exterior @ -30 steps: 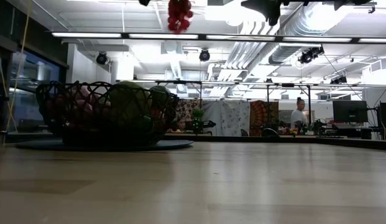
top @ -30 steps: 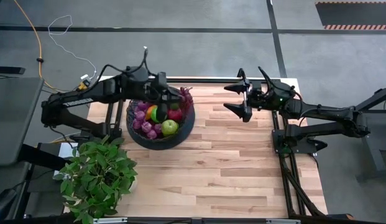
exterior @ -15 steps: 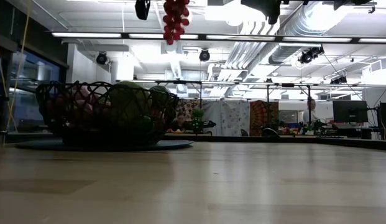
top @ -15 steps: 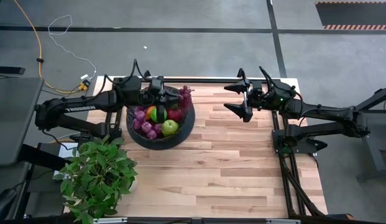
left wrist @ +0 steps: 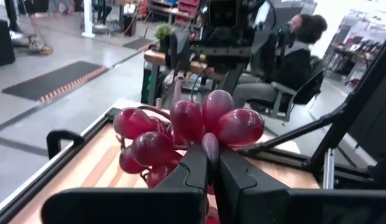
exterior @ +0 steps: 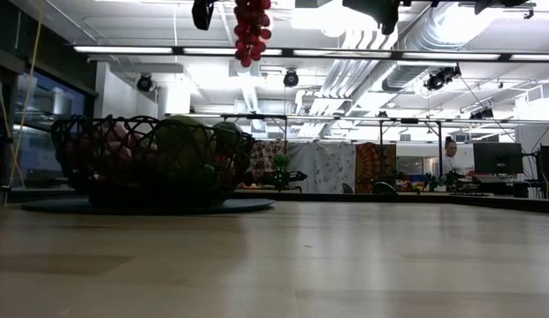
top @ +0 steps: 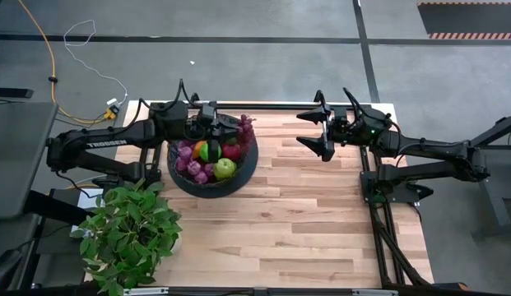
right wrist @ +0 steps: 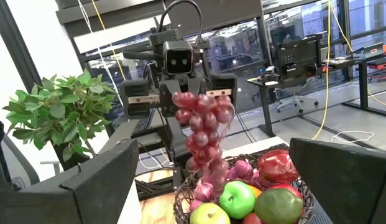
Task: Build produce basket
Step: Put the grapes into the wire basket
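at the far left of the counter [top: 304, 205] sits the basket [top: 241, 174], a round black wire bowl, already well filled: purple onion-like bulbs on its left side, a green apple [top: 225, 168] toward the near rim, an orange-and-green piece [top: 206, 150] in the middle and a red fruit [top: 231, 151] beside it. from the right wrist view the load reads as two green apples [right wrist: 236, 198], a green-red fruit [right wrist: 278, 205] and a red pomegranate [right wrist: 276, 163], with pink-purple onion-like bulbs behind. above the basket's far right rim the left hand [top: 235, 128] is pressed together on the stem of a dark red grape bunch [top: 246, 126], which hangs free in the air, clear of the pile below. in the low view the bunch [exterior: 249, 28] dangles high over the basket [exterior: 150, 163], its top cut off by the frame edge, and the mesh makes the fruit inside hard to tell apart. the left wrist view shows the fingers [left wrist: 196, 171] closed on the bunch [left wrist: 188, 127], which hides part of what lies beyond. the right hand [top: 319, 132] waits spread wide over the counter's far right part, holding nothing. a potted plant [top: 127, 234] stands at the near left corner, partly off the counter's edge. a seated person [left wrist: 298, 53] shows in the room beyond, half hidden by the other arm.
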Robot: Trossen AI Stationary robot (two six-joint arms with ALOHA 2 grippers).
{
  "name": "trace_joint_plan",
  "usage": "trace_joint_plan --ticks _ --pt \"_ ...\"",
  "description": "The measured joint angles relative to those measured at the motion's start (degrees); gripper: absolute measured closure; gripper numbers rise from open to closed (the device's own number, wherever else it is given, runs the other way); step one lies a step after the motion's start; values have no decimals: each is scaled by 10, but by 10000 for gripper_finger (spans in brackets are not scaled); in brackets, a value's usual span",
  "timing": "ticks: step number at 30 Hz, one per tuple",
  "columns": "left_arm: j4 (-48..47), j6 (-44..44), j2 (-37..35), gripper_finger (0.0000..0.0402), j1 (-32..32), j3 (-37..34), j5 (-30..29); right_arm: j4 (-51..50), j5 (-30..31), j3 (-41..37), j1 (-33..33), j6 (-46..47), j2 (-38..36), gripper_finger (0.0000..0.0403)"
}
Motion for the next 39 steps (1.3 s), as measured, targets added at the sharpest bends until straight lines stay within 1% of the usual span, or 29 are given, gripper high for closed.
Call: trace_joint_plan --ticks 2,11,14,21,26,31,39 --pt "-17 1 0 401 0 0 -6 0 0 0 0 0 0 6" --pt "-129 24 1 401 0 -2 -76 0 1 0 0 0 0 6" --pt "-128 21 1 401 0 -19 -90 0 2 0 0 0 0 6" --pt "-112 -17 1 401 0 -84 -94 0 7 0 0 3 0 6" --pt "-109 -45 1 401 0 -120 -143 0 13 0 0 5 0 6" --pt "-114 -45 2 401 0 -125 -151 0 15 0 0 5 0 6" --pt "-126 -47 17 399 -2 -125 -139 0 21 0 0 5 0 6"
